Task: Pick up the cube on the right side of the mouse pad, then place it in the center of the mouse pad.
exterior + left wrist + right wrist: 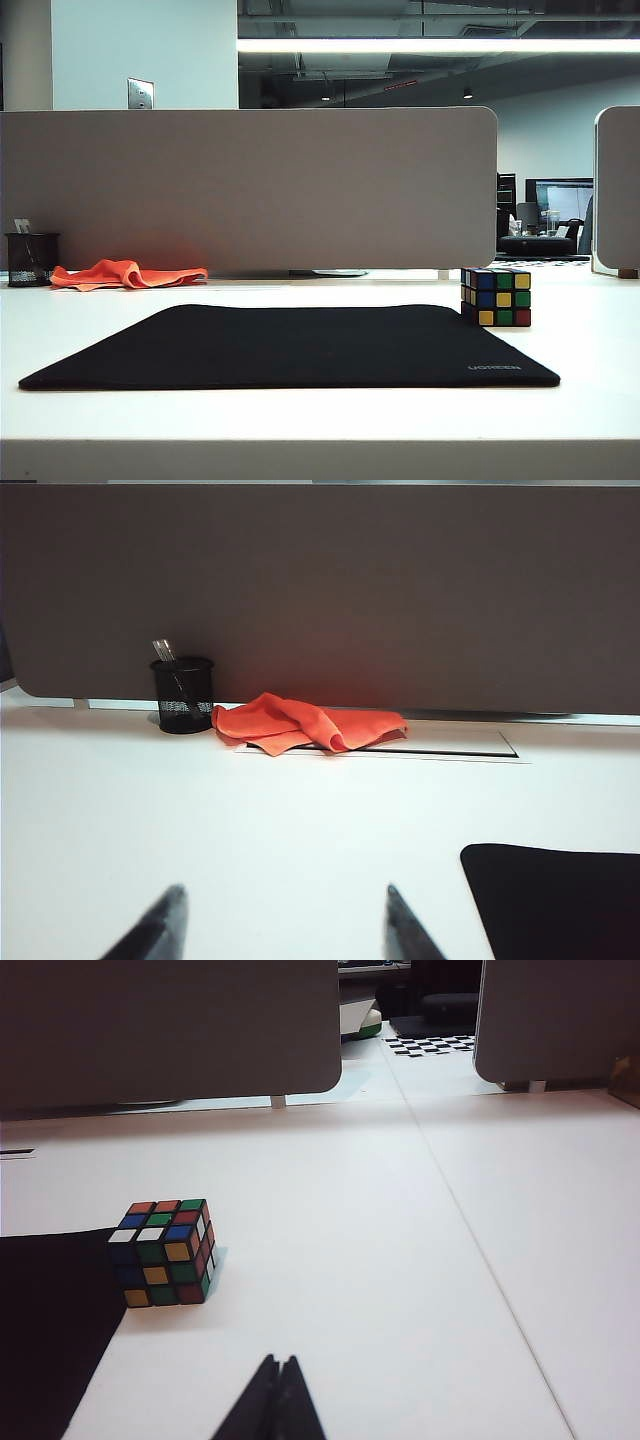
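Closest to the exterior camera, the white table [300, 430] is seen carrying the mouse pad [290, 345], with the cube [496, 297] standing upright at about three o'clock of the pad, touching its right edge. Neither arm is shown in that view. Only the left wrist view shows the left gripper [280, 925], its jaws part open and holding nothing, with a corner of the pad beside it; an orange cloth [305, 723] and a black mesh pen cup [183, 695] are seen far off by the grey partition [320, 590]. Only the right wrist view shows the right gripper [275, 1400], pressed together and empty, near the cube.
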You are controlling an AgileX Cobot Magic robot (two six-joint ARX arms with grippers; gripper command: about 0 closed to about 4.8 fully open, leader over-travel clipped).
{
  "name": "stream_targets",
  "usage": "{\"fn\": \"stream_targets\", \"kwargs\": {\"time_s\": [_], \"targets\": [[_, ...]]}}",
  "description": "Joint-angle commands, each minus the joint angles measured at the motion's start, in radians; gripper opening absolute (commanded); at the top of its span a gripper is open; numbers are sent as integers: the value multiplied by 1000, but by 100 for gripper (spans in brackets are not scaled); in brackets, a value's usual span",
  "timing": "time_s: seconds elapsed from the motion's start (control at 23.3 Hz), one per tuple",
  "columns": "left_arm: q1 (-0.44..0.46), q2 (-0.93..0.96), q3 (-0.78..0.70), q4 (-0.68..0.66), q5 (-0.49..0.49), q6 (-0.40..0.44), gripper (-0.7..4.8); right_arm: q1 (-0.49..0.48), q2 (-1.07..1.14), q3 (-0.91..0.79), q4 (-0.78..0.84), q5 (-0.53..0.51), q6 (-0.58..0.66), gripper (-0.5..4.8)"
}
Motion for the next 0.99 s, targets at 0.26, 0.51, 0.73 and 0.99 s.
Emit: {"fn": "stream_targets", "kwargs": {"time_s": [0.26,0.51,0.73,0.99], "targets": [[1,0,4,-5,4,2,246,0,-2,-6,22,2,0,0],[2,0,4,-6,1,-19,246,2,-2,-6,56,-2,0,-1],[1,0,4,-16,49,-28,246,1,-2,-6,63,1,0,-1],[1,0,4,-13,49,-28,191,1,-2,-6,63,-2,1,-1]]}}
